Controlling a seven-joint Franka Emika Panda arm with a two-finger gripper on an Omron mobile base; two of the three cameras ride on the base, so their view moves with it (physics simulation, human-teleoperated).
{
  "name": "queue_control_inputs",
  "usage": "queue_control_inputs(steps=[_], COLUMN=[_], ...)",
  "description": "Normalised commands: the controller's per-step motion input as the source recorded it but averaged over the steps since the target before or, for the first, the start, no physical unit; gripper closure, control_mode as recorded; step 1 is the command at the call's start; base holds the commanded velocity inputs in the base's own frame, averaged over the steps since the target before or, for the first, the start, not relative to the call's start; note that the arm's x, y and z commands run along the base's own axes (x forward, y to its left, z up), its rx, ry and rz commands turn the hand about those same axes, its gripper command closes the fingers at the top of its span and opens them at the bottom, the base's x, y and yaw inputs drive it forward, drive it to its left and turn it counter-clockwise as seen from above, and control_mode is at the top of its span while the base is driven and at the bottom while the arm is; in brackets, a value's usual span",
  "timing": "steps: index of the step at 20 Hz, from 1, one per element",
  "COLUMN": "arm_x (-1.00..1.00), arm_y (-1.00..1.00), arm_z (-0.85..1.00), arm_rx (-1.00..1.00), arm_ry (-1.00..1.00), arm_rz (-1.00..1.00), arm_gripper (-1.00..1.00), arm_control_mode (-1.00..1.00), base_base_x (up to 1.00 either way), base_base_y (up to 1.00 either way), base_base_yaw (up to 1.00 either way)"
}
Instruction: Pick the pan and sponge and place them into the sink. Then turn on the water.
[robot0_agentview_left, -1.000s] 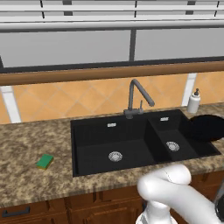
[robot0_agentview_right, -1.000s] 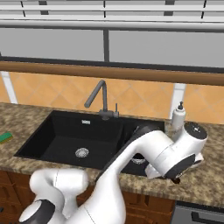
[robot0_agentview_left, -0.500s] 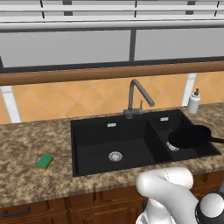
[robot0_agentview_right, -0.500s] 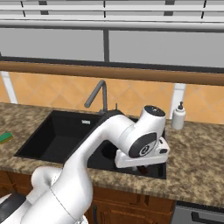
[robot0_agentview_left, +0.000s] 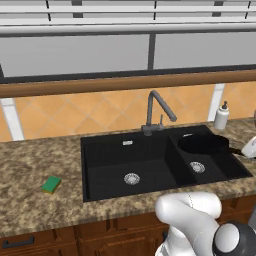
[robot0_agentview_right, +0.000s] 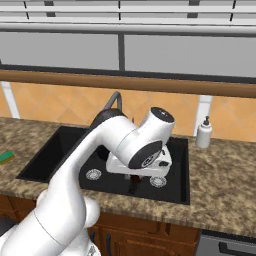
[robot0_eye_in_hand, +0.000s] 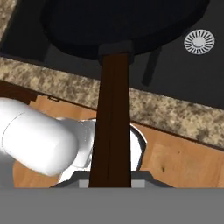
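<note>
Item one, the pan (robot0_agentview_left: 202, 144): you had it held above the smaller right-hand basin of the sink (robot0_agentview_left: 105, 172), its round black body level and clear of the basin floor. Its brown wooden handle (robot0_eye_in_hand: 111, 122) ran from the pan's rim straight back to the pincer (robot0_eye_in_hand: 110, 183). In the hand view the handle passed down the middle of the picture and ended between the finger tips, so your pincer was closed tight on the handle's end. The finger tips themselves were mostly hidden at the bottom edge.

Item two, the sponge (robot0_agentview_left: 51, 184): green top, lying flat on the speckled desk (robot0_agentview_left: 35, 200) to the left of the sink, well apart from the basin edge. In the right base view it showed as a green sliver (robot0_agentview_right: 6, 157) at the far left.

Item three, the sink: black, two basins, a round silver drain (robot0_agentview_left: 131, 178) in the larger one and another (robot0_agentview_left: 197, 167) in the smaller one, the latter just below the pan. The dark gooseneck faucet (robot0_agentview_left: 156, 112) stood behind the divider, spout turned toward the right.

Item four, a white soap bottle (robot0_agentview_left: 221, 116) stood upright on the desk behind the sink's right corner, near the wall.
</note>
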Motion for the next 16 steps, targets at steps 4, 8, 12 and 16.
queue_control_inputs(steps=[4, 8, 12, 16], arm_x=[-0.01, 0.00, 0.00, 0.05], arm_y=[0.69, 0.80, 0.98, 0.97], arm_z=[0.37, 0.27, 0.16, 0.22], arm_rx=[0.22, 0.16, 0.02, -0.13], arm_ry=[0.18, 0.21, 0.02, -0.07], arm_rz=[-0.14, -0.20, -0.34, -0.24], arm_gripper=[1.00, 1.00, 1.00, 1.00], arm_control_mode=[-1.00, -1.00, -1.00, -1.00], base_base_x=[0.00, 0.00, 0.00, 0.00], base_base_y=[0.00, 0.00, 0.00, 0.00], base_base_yaw=[0.00, 0.00, 0.00, 0.00])
